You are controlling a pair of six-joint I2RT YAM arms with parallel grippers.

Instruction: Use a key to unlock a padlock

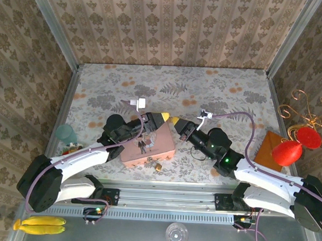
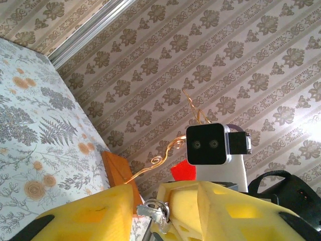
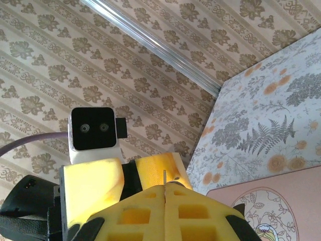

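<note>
The tiny brass padlock (image 1: 158,166) lies on the table just in front of the pink tin (image 1: 149,144), and neither gripper touches it. Both grippers meet tip to tip above the tin's far edge. My right gripper (image 1: 175,121) (image 3: 164,190) is shut on the key (image 3: 164,176), whose thin metal edge pokes out between its yellow pads. In the left wrist view the silver key (image 2: 156,210) and its ring sit in the gap of my left gripper (image 2: 150,203) (image 1: 162,117). That gripper's jaws stand apart around the key.
An orange-brown block (image 1: 267,147) and a gold wire stand with red pieces (image 1: 294,146) are at the right. A teal cup (image 1: 66,133) stands at the left wall, with bananas (image 1: 39,225) and a glass (image 1: 176,234) on the near ledge. Patterned walls enclose the table.
</note>
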